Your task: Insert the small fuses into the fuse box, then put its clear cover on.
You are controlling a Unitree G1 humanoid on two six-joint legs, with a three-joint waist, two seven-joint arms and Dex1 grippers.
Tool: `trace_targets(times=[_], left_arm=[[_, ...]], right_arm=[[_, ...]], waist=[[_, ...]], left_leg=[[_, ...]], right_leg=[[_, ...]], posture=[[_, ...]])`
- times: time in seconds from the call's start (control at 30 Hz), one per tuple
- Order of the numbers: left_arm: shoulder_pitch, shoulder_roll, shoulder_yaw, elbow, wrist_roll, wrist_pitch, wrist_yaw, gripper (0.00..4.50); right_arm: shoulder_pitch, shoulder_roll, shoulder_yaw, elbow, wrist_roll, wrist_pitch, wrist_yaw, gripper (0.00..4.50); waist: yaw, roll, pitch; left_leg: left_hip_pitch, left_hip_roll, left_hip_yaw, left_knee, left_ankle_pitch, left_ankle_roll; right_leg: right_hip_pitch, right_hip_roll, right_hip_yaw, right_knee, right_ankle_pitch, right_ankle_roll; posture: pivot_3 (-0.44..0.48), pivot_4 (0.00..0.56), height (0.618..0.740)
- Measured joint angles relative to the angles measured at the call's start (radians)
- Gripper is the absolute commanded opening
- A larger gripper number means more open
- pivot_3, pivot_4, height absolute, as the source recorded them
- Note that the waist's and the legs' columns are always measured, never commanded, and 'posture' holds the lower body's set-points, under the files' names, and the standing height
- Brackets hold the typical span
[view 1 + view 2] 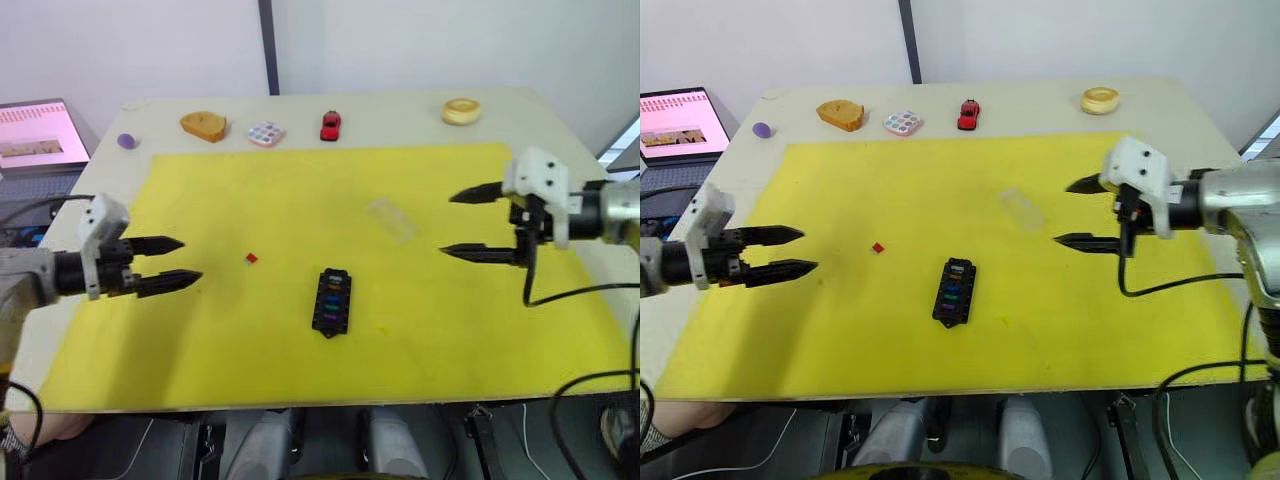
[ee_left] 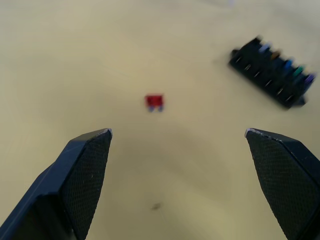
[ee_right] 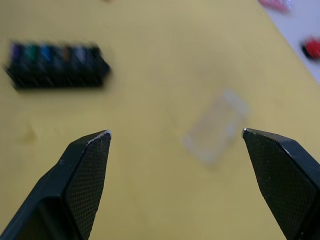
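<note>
The black fuse box (image 1: 331,300) lies near the middle of the yellow mat (image 1: 300,200), with several coloured small fuses seated in its slots. One red fuse (image 1: 251,258) lies loose on the mat to its left. The clear cover (image 1: 392,219) rests flat on the mat beyond the box, to the right. My left gripper (image 1: 178,262) hovers open at the mat's left side, pointing toward the red fuse (image 2: 154,101). My right gripper (image 1: 462,223) is open at the right, aimed at the clear cover (image 3: 216,127). The fuse box (image 3: 56,65) lies to the left of it.
Along the table's far edge sit a purple ball (image 1: 126,140), a piece of toast (image 1: 204,125), a pastel square tile (image 1: 265,133), a red toy car (image 1: 330,125) and a yellow ring (image 1: 461,111). A laptop (image 1: 35,135) stands off the left side.
</note>
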Motion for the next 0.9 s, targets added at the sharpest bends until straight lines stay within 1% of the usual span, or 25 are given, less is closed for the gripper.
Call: trace_targets(times=[0.03, 0.07, 0.1, 0.2, 0.27, 0.37, 0.57, 0.67, 0.9], left_arm=[[-0.038, -0.015, -0.024, 0.036, -0.001, 0.024, -0.002, 4.5], [-0.102, -0.04, -0.054, 0.107, -0.001, 0.062, -0.007, 3.95], [-0.159, -0.064, -0.075, 0.173, -0.001, 0.097, -0.011, 3.63], [-0.264, -0.106, -0.125, 0.319, 0.001, 0.156, -0.026, 2.16], [-0.345, -0.139, -0.143, 0.449, 0.007, 0.206, -0.032, 2.16], [-0.426, -0.17, -0.179, 0.581, 0.029, 0.252, -0.048, 2.16], [-0.452, -0.231, -0.246, 0.724, 0.101, 0.234, -0.082, 2.16], [-0.467, -0.253, -0.247, 0.774, 0.129, 0.201, -0.096, 2.16], [-0.474, -0.282, -0.24, 0.813, 0.16, 0.16, -0.109, 2.16]], right_arm=[[-0.02, 0.025, 0.014, -0.023, 0.017, 0.02, -0.01, 4.42], [-0.044, 0.056, 0.029, -0.046, 0.039, 0.05, -0.028, 4.5], [-0.06, 0.084, 0.04, -0.059, 0.052, 0.068, -0.041, 4.5], [-0.069, 0.102, 0.078, -0.088, 0.06, 0.085, -0.066, 4.5], [-0.069, 0.112, 0.099, -0.096, 0.058, 0.094, -0.08, 4.5], [-0.07, 0.13, 0.116, -0.129, 0.07, 0.118, -0.102, 4.5], [-0.082, 0.138, 0.11, -0.165, 0.106, 0.163, -0.142, 4.5], [-0.08, 0.138, 0.107, -0.18, 0.118, 0.177, -0.158, 4.5], [-0.066, 0.12, 0.101, -0.199, 0.13, 0.205, -0.173, 4.5]], waist=[[0.001, 0.0, 0.0], [0.003, -0.001, 0.0], [0.004, -0.002, 0.0], [0.001, -0.005, 0.001], [0.0, -0.005, 0.001], [-0.002, -0.005, 0.001], [-0.004, -0.005, 0.001], [-0.003, -0.006, 0.001], [0.001, -0.006, 0.0]], left_leg=[[0.0, 0.0, 0.0, 0.001, 0.0, 0.0], [0.0, 0.0, 0.0, 0.001, 0.0, 0.0], [0.0, -0.001, -0.001, 0.002, 0.0, 0.0], [-0.001, -0.001, -0.001, 0.003, 0.0, 0.001], [-0.001, -0.001, -0.001, 0.003, 0.0, 0.001], [-0.001, -0.001, -0.001, 0.003, 0.0, 0.001], [-0.001, -0.001, -0.001, 0.003, 0.001, 0.0], [-0.001, -0.001, -0.001, 0.003, 0.001, 0.0], [-0.001, -0.001, -0.001, 0.003, 0.001, 0.001]], right_leg=[[0.0, 0.0, 0.0, 0.0, 0.0, 0.0], [0.0, 0.0, -0.001, 0.0, 0.0, 0.0], [0.0, 0.0, -0.001, 0.0, 0.0, 0.0], [0.001, 0.0, -0.001, 0.0, 0.0, 0.001], [0.0, 0.0, -0.001, 0.001, 0.0, 0.001], [0.0, 0.0, -0.001, 0.001, 0.0, 0.001], [0.0, 0.0, 0.0, 0.002, 0.0, 0.001], [0.0, 0.0, 0.0, 0.002, 0.0, 0.001], [0.001, 0.0, 0.0, 0.002, 0.0, 0.001]], posture=[[0.0, 0.15, 0.74], [0.0, 0.15, 0.74], [0.0, 0.15, 0.74], [0.0, 0.15, 0.74], [0.0, 0.15, 0.74], [0.0, 0.15, 0.74], [0.0, 0.15, 0.74], [0.0, 0.15, 0.74], [0.0, 0.15, 0.74]])
